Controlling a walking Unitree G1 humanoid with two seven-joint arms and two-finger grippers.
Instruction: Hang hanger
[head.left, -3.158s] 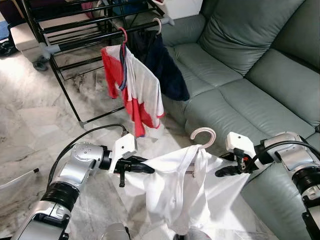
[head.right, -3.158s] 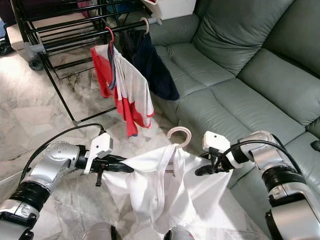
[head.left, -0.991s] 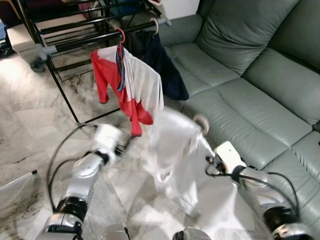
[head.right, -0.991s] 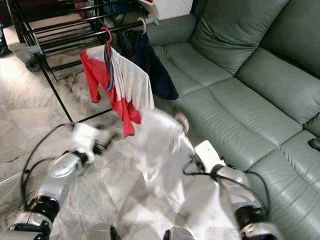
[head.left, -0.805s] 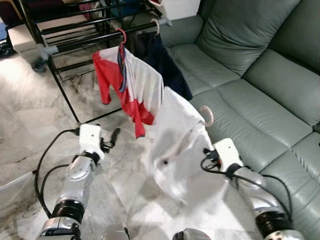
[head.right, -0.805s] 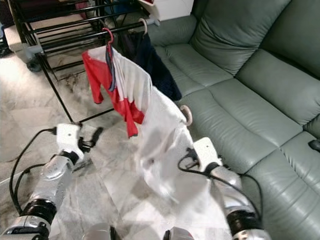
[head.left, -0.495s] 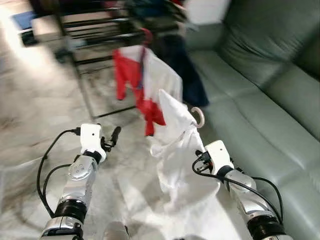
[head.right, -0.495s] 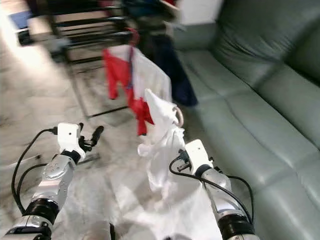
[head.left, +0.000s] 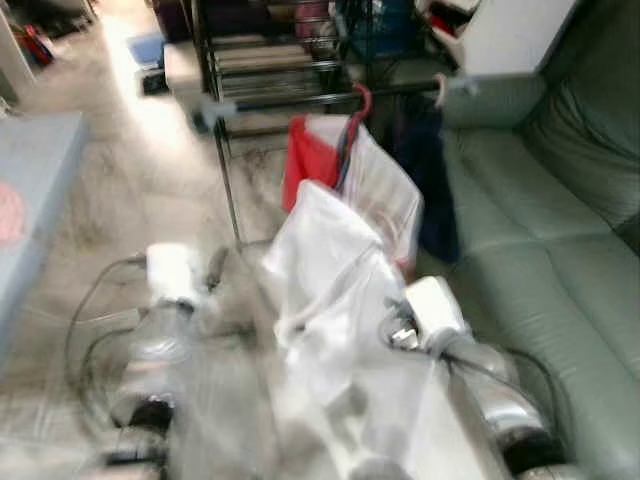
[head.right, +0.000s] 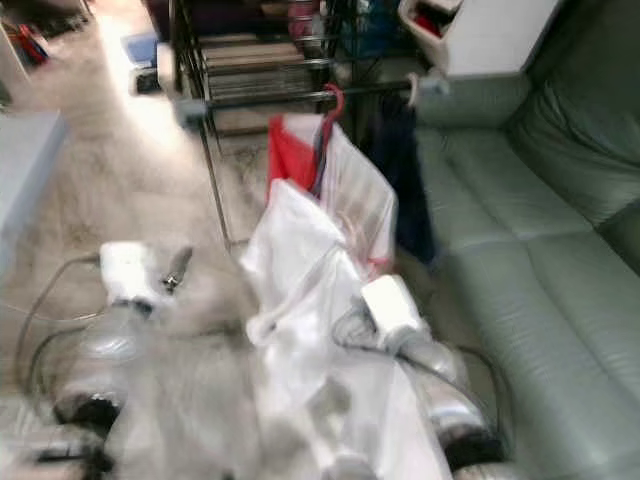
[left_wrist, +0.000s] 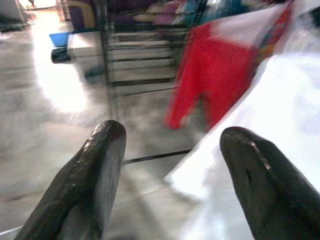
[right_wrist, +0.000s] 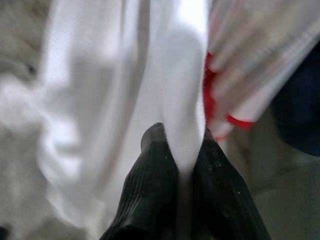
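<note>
1. Compared with half a second back, the whole scene has swung, so that's mostly the head camera turning toward the rack. What did really change: the white shirt (head.left: 330, 270) is now carried closer to the rack's rail (head.left: 320, 97), and the left arm has let go of it and sits off to the side.

2. Head views (pretty blurry): the right end effector (head.left: 392, 325) holds the shirt up just in front of the red-and-white shirt (head.left: 375, 190) already hanging on a red hanger (head.left: 358, 103). A dark shirt (head.left: 432, 190) hangs beside that, with the green sofa (head.left: 560, 250) on the right. I can't make out our own hanger's hook here, probably buried in the cloth.

3. Left wrist view: the left end effector (left_wrist: 172, 165) is spread wide with nothing between the fingers, white cloth just off to one side.

4. Right wrist view: the right end effector's fingers (right_wrist: 155, 200) are pressed together, pinching a fold of the white cloth.

5. Handling guess: the shirt is light and floppy and will swing and hide the hook; the hanger inside is the only stiff bit. I'd hold near the hanger's shoulder or neck so the hook stays pointed at the rail.
</note>
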